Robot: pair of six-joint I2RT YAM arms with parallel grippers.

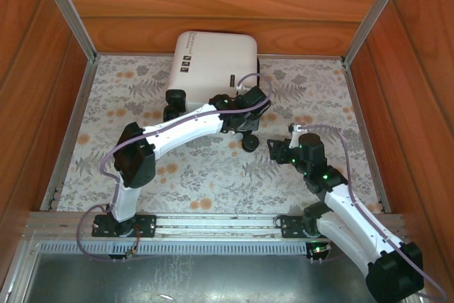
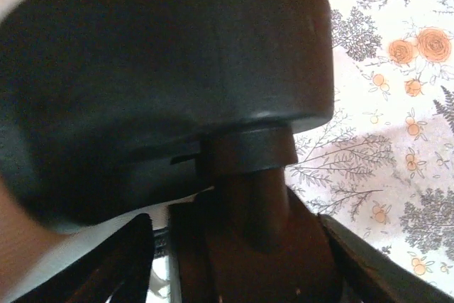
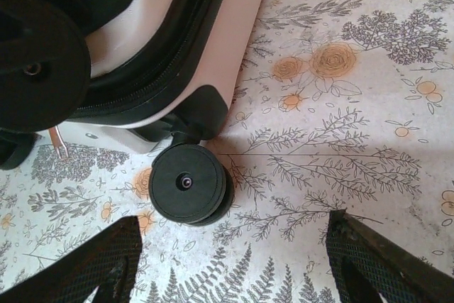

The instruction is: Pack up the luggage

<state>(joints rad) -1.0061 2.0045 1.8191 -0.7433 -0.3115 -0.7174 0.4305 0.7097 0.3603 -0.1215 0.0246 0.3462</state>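
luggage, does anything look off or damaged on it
Nothing looks damaged or spilled. The luggage lies flat and closed by the back wall. The one odd thing is that the left gripper straddles a black wheel mount rather than a handle.

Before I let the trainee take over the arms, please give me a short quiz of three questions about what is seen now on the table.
1. True or false: the right gripper holds the wheel in front of it.
2. Where on the table is the luggage? A) at the near edge, between the arm bases; B) at the far side, by the wooden back wall; C) in the near right corner.
3. Short answer: which gripper has a black caster part of the luggage between its fingers?
Key: 1 false, its jaws stand open, apart from the wheel. 2 B. 3 the left gripper.
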